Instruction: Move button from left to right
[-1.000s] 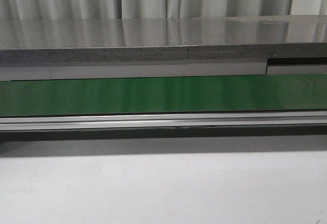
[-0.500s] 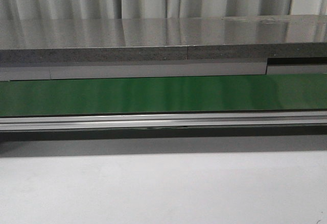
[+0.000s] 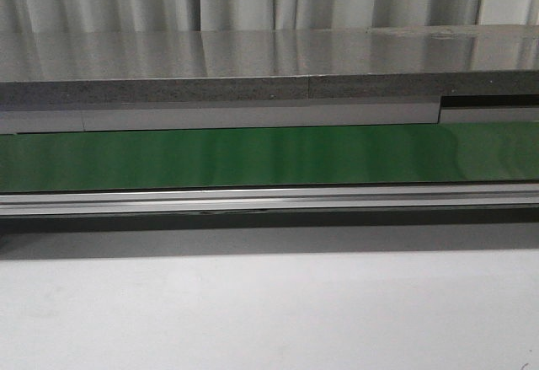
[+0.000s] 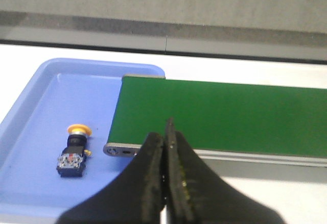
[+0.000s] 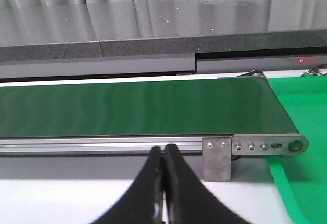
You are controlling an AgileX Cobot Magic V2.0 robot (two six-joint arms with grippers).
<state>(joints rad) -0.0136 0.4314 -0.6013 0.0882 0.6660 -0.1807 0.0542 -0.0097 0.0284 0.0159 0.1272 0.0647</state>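
The button (image 4: 74, 150) lies on its side in the blue tray (image 4: 30, 106), its yellow head pointing away from the wrist camera and its black body nearer, with blue and red marks on the near end. It sits on the tray floor just beside the end of the green conveyor belt (image 4: 219, 114), which overhangs the tray's edge, and nothing touches it.

The left gripper (image 4: 165, 132) hangs above the belt's near rail, its 2 black fingers pressed together with nothing between them, well apart from the button.

The right gripper (image 5: 163, 155) likewise has its 2 fingers pressed together, empty, in front of the belt's aluminium side rail (image 5: 102, 145), near the end bracket (image 5: 218, 157). A green surface (image 5: 301, 112) lies past that end.

In the front view only the belt (image 3: 269, 158), the grey counter (image 3: 253, 75) behind it, a pale curtain behind the counter and the white table (image 3: 269, 311) appear; neither arm shows.
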